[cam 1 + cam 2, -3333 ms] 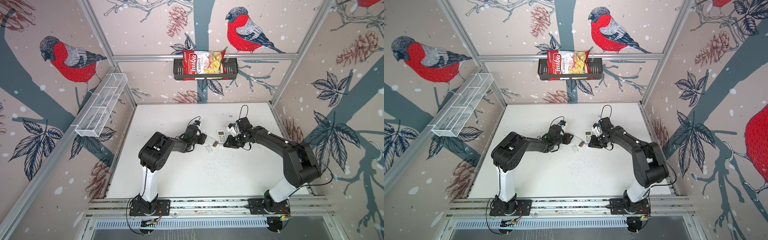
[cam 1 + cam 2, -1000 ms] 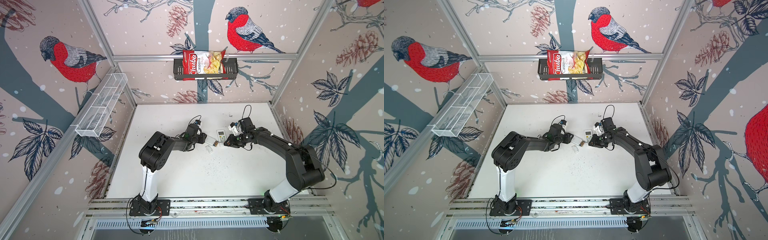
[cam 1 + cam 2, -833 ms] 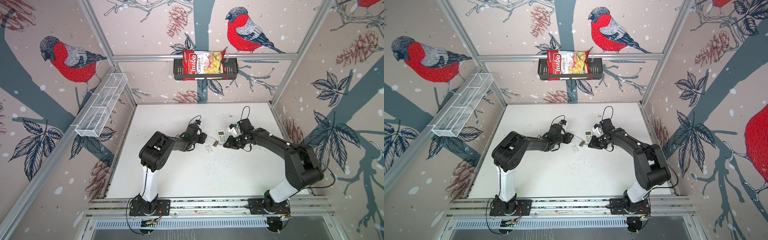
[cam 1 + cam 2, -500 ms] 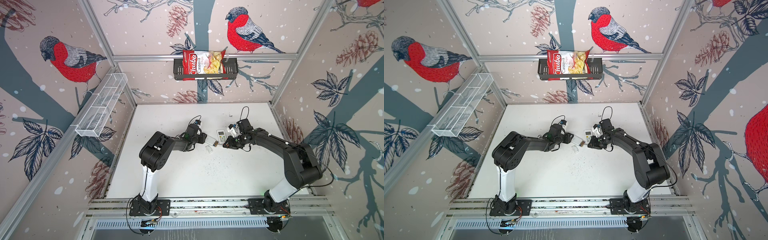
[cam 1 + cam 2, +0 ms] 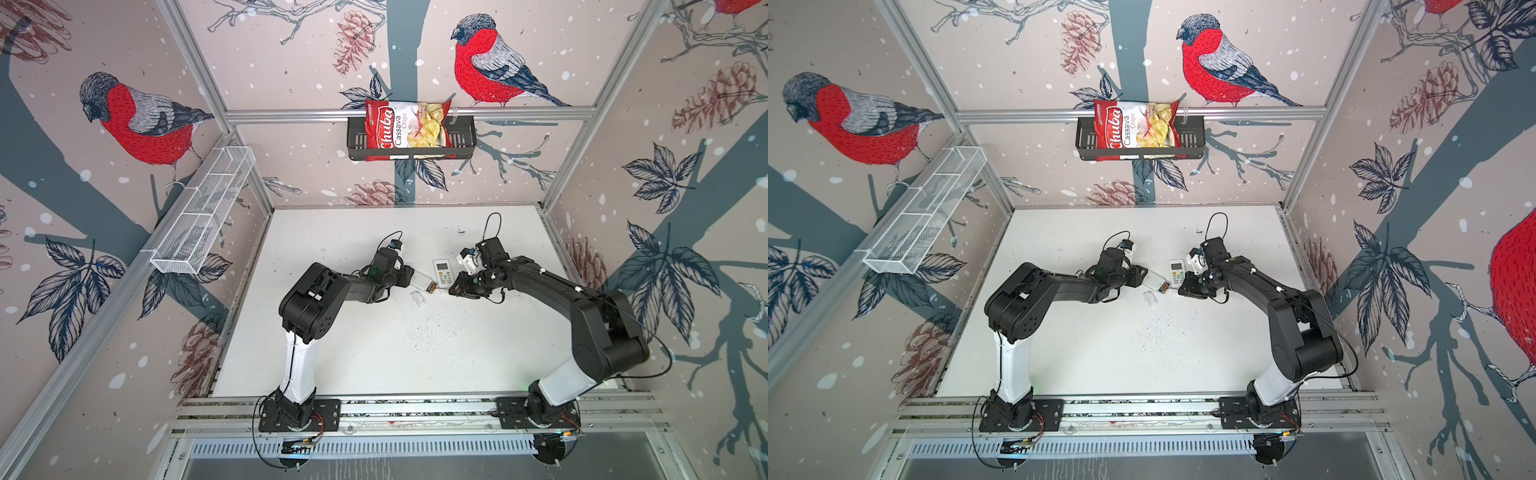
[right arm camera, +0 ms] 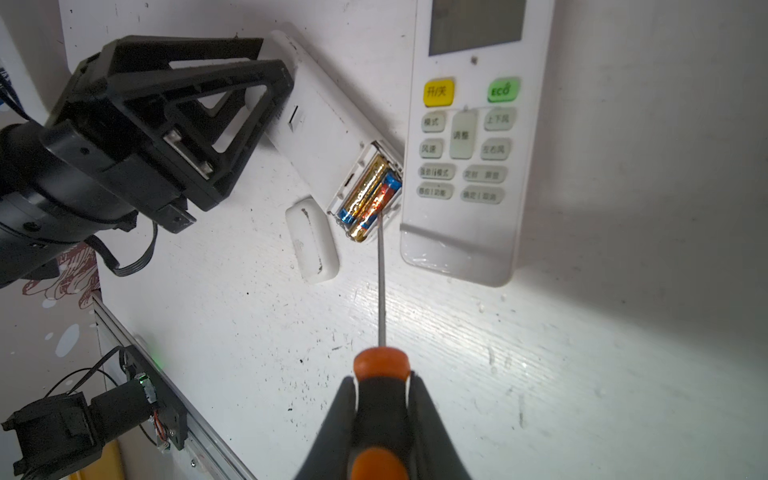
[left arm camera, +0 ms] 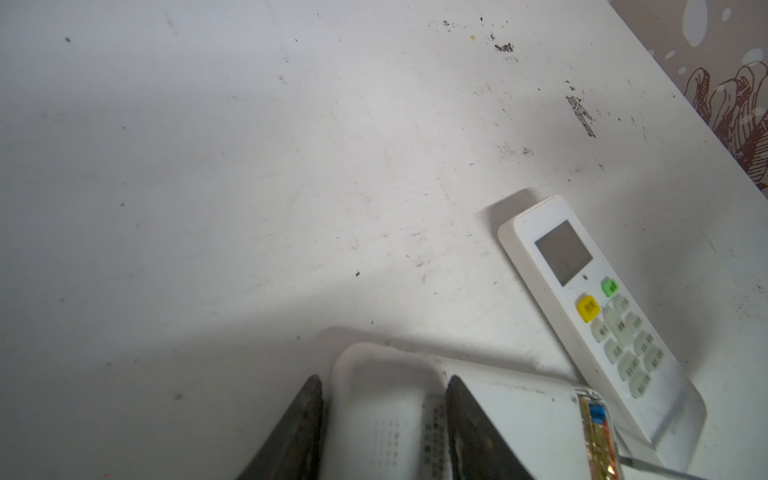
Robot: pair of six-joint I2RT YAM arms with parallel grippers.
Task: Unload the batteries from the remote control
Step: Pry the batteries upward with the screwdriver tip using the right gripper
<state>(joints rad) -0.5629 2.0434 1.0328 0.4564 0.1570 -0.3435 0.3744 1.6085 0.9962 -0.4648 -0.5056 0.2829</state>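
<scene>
Our right claw [image 6: 382, 386] pinches the screwdriver [image 6: 380, 291] by its orange-and-black handle. Its thin tip sits at the batteries [image 6: 370, 195] — two gold ones, side by side in the open remote control [image 6: 320, 129]. Our left claw [image 7: 384, 390] squeezes that remote's other end. The little lid [image 6: 311, 241] lies just beside it on the surface [image 6: 540, 374] — the other remote [image 6: 465, 166] is close by.

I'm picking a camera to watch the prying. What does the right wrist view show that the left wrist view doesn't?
Right wrist only: the right gripper shut on the screwdriver by its orange handle, and the loose battery cover on the table. Left wrist only: the whole display end of the face-up remote. Both: the left gripper clamping the opened remote, its batteries (a sliver in the left wrist view), and the face-up remote's yellow button.
</scene>
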